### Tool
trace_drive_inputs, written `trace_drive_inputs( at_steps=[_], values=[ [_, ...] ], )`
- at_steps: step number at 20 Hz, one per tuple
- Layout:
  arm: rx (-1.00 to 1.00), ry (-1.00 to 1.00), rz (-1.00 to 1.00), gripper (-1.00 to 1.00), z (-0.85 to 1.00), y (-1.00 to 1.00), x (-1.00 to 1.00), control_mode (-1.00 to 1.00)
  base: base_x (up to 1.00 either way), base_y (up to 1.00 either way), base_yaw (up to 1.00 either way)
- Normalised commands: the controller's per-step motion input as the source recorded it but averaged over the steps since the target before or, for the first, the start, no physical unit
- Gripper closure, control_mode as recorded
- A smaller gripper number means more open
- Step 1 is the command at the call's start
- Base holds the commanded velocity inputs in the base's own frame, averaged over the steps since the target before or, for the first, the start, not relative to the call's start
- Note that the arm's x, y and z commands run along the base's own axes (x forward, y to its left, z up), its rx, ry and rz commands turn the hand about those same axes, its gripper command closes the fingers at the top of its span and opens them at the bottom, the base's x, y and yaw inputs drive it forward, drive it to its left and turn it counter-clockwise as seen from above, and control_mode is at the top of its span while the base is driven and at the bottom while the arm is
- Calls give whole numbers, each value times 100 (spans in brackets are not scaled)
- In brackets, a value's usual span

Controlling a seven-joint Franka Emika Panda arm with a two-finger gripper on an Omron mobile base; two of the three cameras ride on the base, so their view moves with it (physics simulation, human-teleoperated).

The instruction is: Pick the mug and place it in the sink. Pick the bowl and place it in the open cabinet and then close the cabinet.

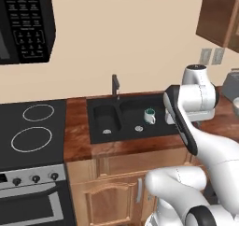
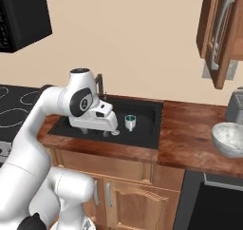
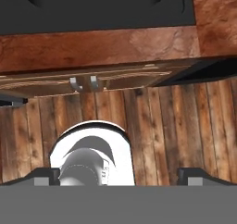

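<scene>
The mug (image 1: 149,116) (image 2: 130,122), white with a teal inside, stands upright in the right basin of the black sink (image 1: 109,122) (image 2: 147,129). My gripper (image 2: 99,130) (image 3: 122,177) hangs over the floor in front of the counter, pointing down, a little nearer than the mug. Its fingertips (image 3: 46,177) are wide apart with nothing between them, so it is open. The speckled bowl (image 2: 228,138) (image 1: 236,103) rests on the counter to the right of the sink. Up on the right, the wooden wall cabinet (image 2: 220,29) (image 1: 219,19) has its door swung open.
A grey toaster (image 2: 235,105) (image 1: 231,82) stands behind the bowl. A dark faucet (image 1: 115,86) rises at the back of the sink. To the left are the stove (image 1: 32,131) and, above it, a microwave (image 1: 23,24). Under-counter doors (image 3: 83,82) and plank floor lie below the hand.
</scene>
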Motion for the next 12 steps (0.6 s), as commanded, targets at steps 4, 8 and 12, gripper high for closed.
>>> trace_drive_inputs(
  at_steps=[4,8,12],
  values=[
    [0,0,0,-100,0,0,0,100,-35,-46,7],
    [0,0,0,-100,0,0,0,100,-46,-60,4],
    [0,0,0,-100,0,0,0,100,-40,-60,0]
  ],
)
